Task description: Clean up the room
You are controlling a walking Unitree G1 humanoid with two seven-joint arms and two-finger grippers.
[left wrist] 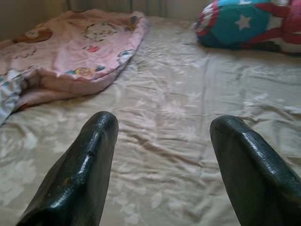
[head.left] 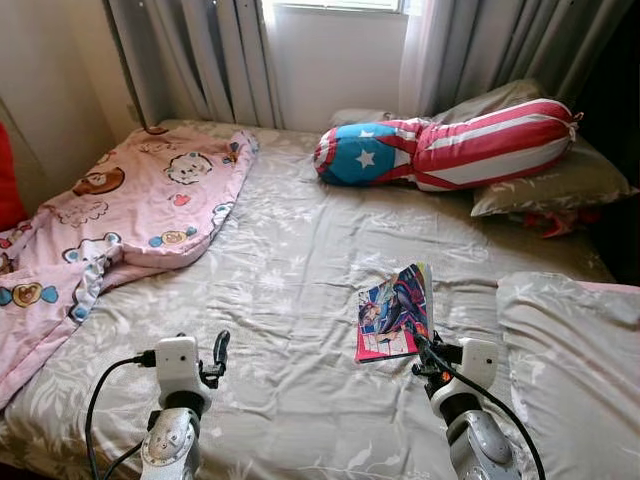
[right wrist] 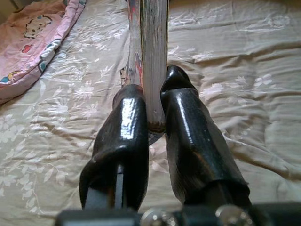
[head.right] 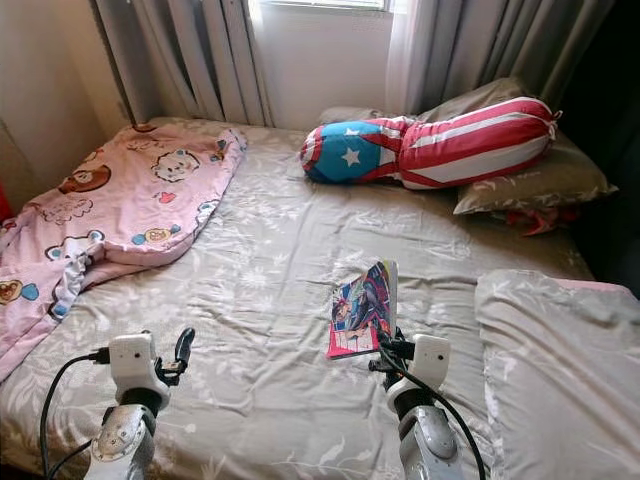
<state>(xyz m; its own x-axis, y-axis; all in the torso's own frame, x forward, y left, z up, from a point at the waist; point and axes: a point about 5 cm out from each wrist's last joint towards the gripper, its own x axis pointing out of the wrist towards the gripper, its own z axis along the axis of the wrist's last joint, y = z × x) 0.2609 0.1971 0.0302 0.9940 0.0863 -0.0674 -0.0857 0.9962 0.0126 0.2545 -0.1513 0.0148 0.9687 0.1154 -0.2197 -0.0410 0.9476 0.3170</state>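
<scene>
Right end effector (right wrist: 155, 113) pinching thick glossy comic book (head.left: 395, 310) on edge, left end effector (left wrist: 164, 155) spread above creased floral bedsheet (head.left: 290, 250)

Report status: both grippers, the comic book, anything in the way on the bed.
Right gripper shut on comic book, lifted over the bed. Left gripper open, hovering over bare sheet. Pink blanket crumpled at the bed's left, apart from both.

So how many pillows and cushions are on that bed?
3: a star-and-stripes bolster near the window, a grey pillow under it, and another grey pillow at the robot's right. More may be hidden.
</scene>
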